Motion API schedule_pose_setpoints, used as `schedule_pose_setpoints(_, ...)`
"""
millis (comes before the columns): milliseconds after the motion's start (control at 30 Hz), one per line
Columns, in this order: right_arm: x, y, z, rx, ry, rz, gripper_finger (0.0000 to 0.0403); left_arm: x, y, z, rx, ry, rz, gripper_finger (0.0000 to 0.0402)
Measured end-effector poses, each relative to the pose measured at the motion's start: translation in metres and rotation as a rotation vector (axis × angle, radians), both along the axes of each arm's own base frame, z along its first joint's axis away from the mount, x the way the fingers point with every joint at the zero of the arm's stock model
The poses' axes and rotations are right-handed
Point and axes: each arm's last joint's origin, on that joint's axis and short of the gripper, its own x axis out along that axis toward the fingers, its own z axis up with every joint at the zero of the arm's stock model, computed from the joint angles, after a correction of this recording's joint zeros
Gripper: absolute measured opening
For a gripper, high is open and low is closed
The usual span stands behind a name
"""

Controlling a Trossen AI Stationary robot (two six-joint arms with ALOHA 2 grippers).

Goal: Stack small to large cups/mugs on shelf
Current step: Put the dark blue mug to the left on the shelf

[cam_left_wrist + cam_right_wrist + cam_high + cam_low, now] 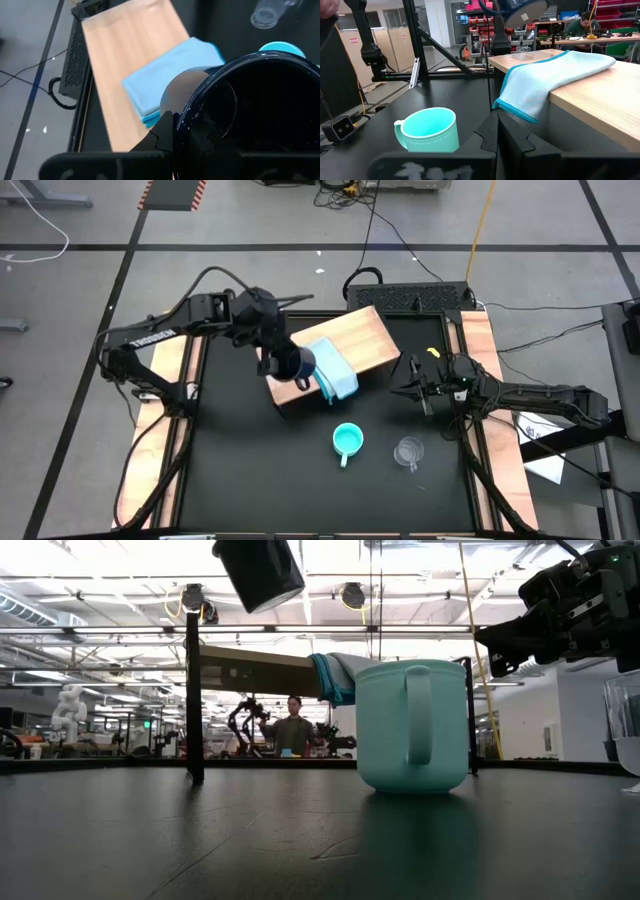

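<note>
While we look for writing, we find only the white word TROSSEN on the left arm. We count three cups. Our left gripper is closed on the dark navy mug, held in the air above the wooden shelf, beside one blue cloth. One turquoise cup and one clear glass mug stand on the table, near our right gripper. We cannot tell its jaws.

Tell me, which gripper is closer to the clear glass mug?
Right. The right gripper hovers just above-right of the glass mug in the high view. The left gripper is much farther off, holding the dark mug above the shelf.
</note>
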Motion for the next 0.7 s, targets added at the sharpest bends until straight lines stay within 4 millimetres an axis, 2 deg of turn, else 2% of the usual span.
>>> schedule_pose_setpoints(333,0.000,0.000,0.000,0.000,0.000,0.000,0.0000,-0.008,0.023,-0.001,0.000,0.009,0.081,0.0015)
schedule_pose_setpoints(700,0.000,0.000,0.000,0.000,0.000,0.000,0.0000,-0.011,0.025,-0.003,-0.029,0.039,0.113,0.0015)
